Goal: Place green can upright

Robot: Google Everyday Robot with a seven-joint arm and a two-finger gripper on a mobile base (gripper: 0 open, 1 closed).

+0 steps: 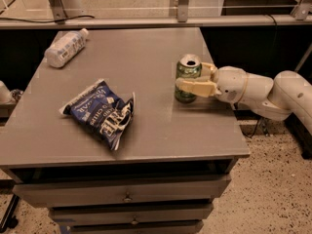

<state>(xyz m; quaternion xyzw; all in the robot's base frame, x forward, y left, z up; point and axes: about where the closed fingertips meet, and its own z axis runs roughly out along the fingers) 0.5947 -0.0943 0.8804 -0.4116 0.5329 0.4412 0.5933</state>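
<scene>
The green can [187,75] stands upright on the grey table [146,52], near its right edge, silver top and pull-tab facing up. My gripper [189,78] reaches in from the right at can height. Its near finger [195,87] lies across the can's front and its far finger [208,68] sits behind the can. The fingers are opening from the can's sides. The can's base looks to rest on the tabletop.
A blue chip bag [101,112] lies at the table's front left. A white plastic bottle [65,48] lies on its side at the back left. The white arm [273,94] extends past the table's right edge. Drawers [126,196] are below the front edge.
</scene>
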